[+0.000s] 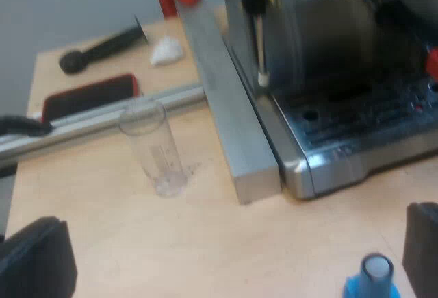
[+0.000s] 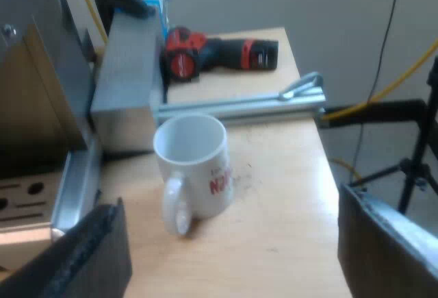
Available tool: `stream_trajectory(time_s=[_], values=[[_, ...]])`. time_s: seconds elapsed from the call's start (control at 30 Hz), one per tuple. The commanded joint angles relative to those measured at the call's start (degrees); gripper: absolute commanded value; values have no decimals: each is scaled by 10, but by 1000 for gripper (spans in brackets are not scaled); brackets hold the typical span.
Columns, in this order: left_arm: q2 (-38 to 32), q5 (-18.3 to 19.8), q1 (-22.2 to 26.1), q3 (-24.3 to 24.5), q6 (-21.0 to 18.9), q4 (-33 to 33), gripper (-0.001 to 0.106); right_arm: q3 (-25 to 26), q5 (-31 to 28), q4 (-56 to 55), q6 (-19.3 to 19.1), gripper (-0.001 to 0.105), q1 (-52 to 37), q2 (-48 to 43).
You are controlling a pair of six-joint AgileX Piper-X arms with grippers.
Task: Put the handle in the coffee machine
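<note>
The espresso machine stands on a wooden table, its drip tray facing me. A small red end shows at the machine's front, above the tray; I cannot make out what it belongs to. My left gripper hangs open over the table, with nothing between its fingers. An upright measuring glass stands beyond it, and a blue tamper sits close to one finger. My right gripper is open above a white mug with red lettering.
A black-knobbed tamper lies on its side near a white crumpled scrap. Metal rails run along the machine's side and across the table. A red-and-black drill lies behind the mug. The table edge is near the mug.
</note>
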State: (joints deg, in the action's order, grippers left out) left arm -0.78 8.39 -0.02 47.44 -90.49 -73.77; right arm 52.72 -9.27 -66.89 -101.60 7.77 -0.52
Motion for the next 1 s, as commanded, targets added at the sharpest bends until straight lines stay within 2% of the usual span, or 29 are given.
stream_trajectory(time_s=[0.03, 0.1, 0.27, 0.33, 0.4, 0.6, 1.0], values=[[-80, -4, -1, -28, -7, 60, 105, -8, 16, 39, -7, 66, -3, -26], [-79, -4, -1, -59, -7, 105, 105, -31, 57, 78, -7, 66, -3, -26], [-76, -4, -1, -110, -9, 167, 105, -72, 107, 82, -7, 66, -3, -26], [-76, -4, -1, -126, -9, 178, 105, -79, 114, 82, -7, 66, -3, -26], [-76, -4, -1, -147, -9, 182, 105, -114, 124, 82, -7, 66, -3, -25], [-76, -4, -1, -189, -9, 184, 105, -176, 131, 82, -7, 66, -3, -25], [-76, 4, -8, -199, -9, 193, 105, -229, 130, 85, -7, 66, -3, -25]])
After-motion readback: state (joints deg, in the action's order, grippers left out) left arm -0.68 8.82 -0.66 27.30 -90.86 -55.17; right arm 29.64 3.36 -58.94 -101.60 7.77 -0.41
